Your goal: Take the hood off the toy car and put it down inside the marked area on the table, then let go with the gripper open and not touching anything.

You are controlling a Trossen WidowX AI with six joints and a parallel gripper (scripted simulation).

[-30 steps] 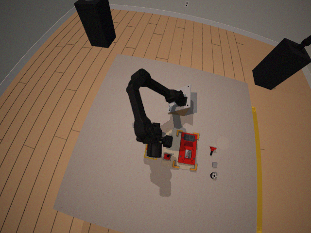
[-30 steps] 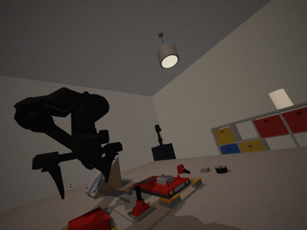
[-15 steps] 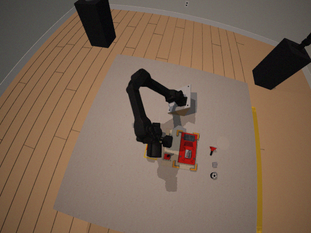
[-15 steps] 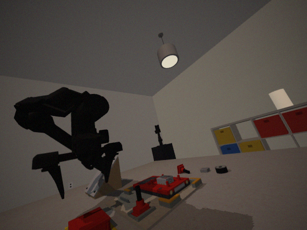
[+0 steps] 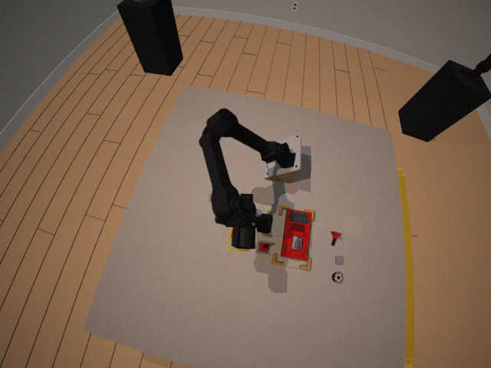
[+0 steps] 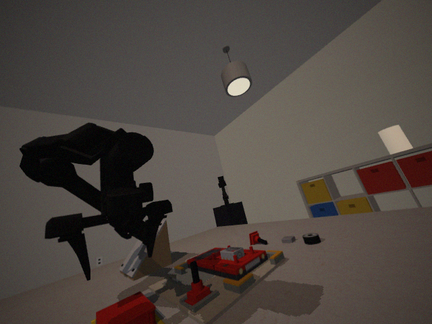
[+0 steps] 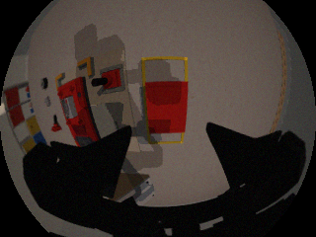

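The red hood [image 7: 166,106] lies flat on the desk [image 5: 198,300] inside the yellow-outlined marked area [image 7: 165,59], beside the toy car [image 5: 296,233], while the pincer [image 7: 165,141] hangs above it, spread wide and gripping nothing, so the release looks complete.

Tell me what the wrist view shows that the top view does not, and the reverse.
Only the wrist view shows the whole yellow-outlined marked area with the flat red hood lying inside it; from above the arm covers most of that. Only the top view shows the two tall black stands and the plank floor. Both show the red toy car on its base and the open black gripper, which holds nothing.
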